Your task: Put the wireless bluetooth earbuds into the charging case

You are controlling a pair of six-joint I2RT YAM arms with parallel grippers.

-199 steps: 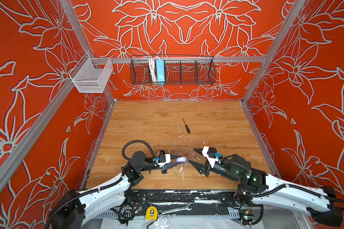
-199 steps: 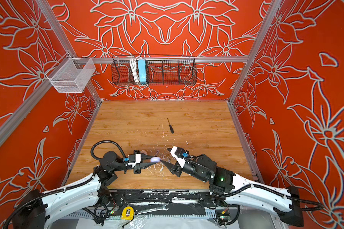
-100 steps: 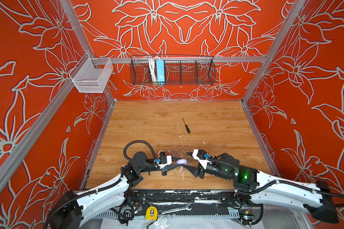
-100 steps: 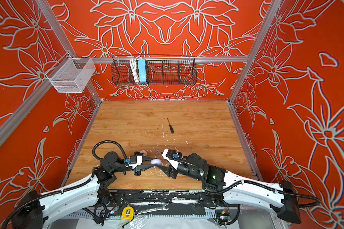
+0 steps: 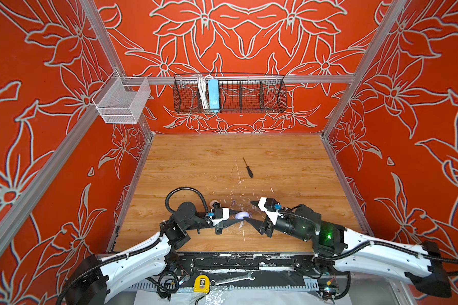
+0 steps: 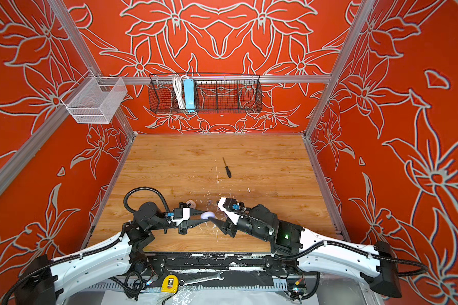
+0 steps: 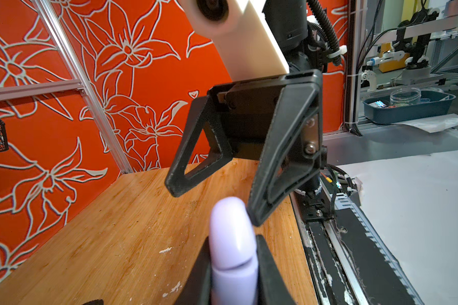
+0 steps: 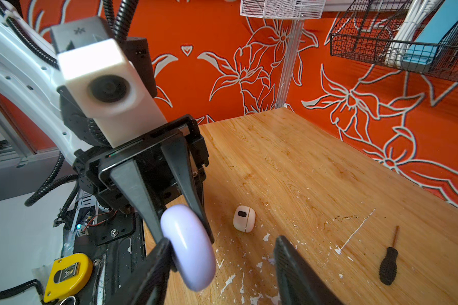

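Note:
My left gripper (image 7: 233, 266) is shut on a lavender charging case (image 7: 232, 237), lid closed, held just above the wooden table (image 5: 196, 169) near its front edge; the case (image 5: 241, 215) (image 6: 206, 215) shows in both top views. My right gripper (image 8: 222, 239) is open, facing it, one finger (image 8: 154, 266) against the lavender case (image 8: 188, 245), the other apart. A cream-white case (image 8: 244, 218) (image 5: 213, 203), also closed, lies on the table behind the left gripper. A tiny lavender piece (image 5: 233, 202) lies close by; too small to tell if it is an earbud. No other earbuds show.
A black screwdriver (image 5: 248, 169) (image 8: 388, 264) lies mid-table. White flecks dot the wood around the grippers. A black wire basket (image 5: 229, 93) with a blue power strip and a white mesh basket (image 5: 121, 101) hang on the walls. A yellow tape measure (image 5: 201, 284) and a wrench (image 5: 233, 278) lie on the front rail.
My right gripper has moved left until one finger meets the lavender case. The left gripper has kept its hold and shifted only slightly.

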